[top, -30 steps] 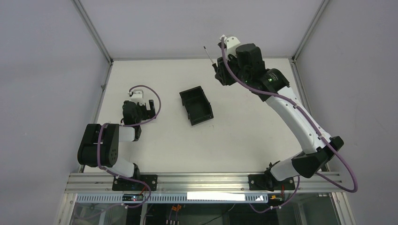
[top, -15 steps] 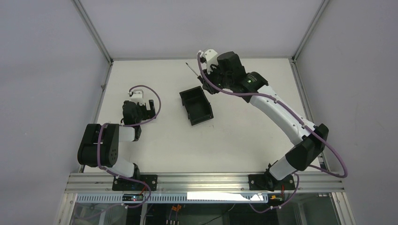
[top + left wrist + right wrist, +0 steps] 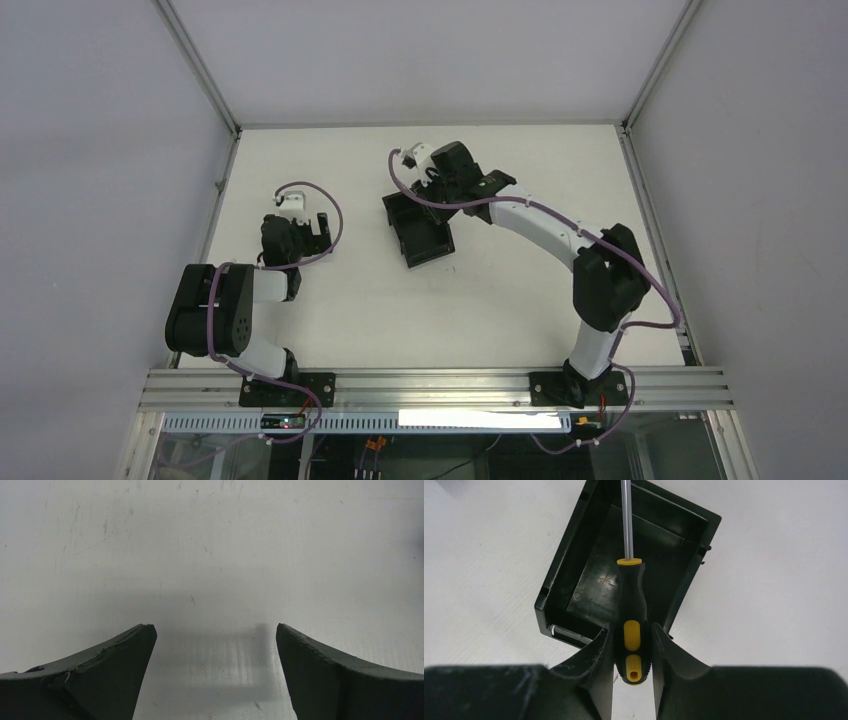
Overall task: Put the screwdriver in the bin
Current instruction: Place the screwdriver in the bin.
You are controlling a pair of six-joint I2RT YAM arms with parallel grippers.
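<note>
The right arm reaches out across the white table (image 3: 330, 310), and its right gripper (image 3: 631, 626) is pinching the small screwdriver with a black-and-yellow handle and thin metal shaft (image 3: 630, 587) by the butt end of the handle, fingers pressed against both sides. The screwdriver is over the small black plastic rectangular bin (image 3: 566, 562), its shaft pointing away from the wrist across the bin's open inside; how high above the floor it is, I can't tell. The left gripper (image 3: 215, 630) is spread wide over bare table, well apart from the bin.
</note>
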